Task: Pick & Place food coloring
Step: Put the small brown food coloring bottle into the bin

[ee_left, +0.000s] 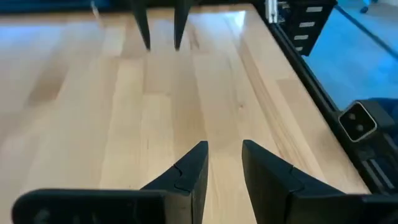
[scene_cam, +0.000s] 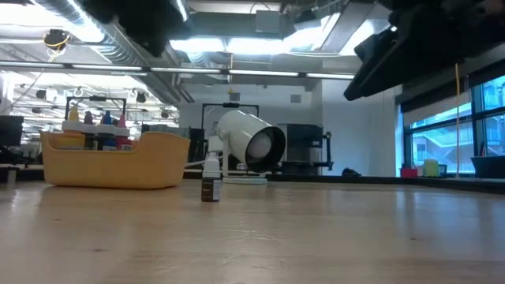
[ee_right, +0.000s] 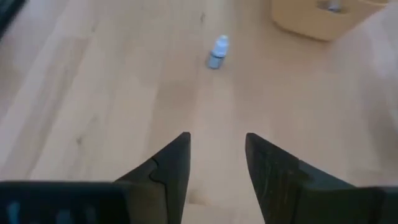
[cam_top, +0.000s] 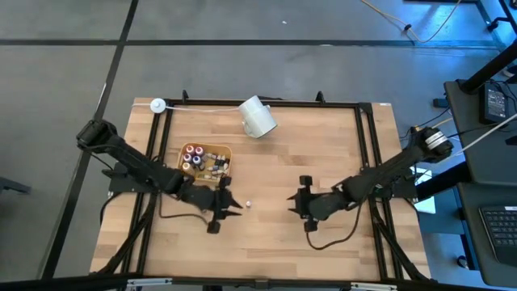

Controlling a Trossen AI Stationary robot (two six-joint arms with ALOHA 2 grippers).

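Both sets of jaws are standing narrowly parted and gripping nothing, each hovering over bare wood. The left gripper (cam_top: 234, 204) is hanging just beside one small food coloring bottle (cam_top: 249, 203) standing upright on the table (cam_top: 323, 153), while the right gripper (cam_top: 297, 204) is facing it from farther off. Behind, more bottles, perhaps a dozen, are sitting in the yellow tray (cam_top: 224, 149) near a white lamp (cam_top: 258, 117).

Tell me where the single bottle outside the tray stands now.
In the high view, the lone bottle stands upright on the table near the middle, just right of the tray.
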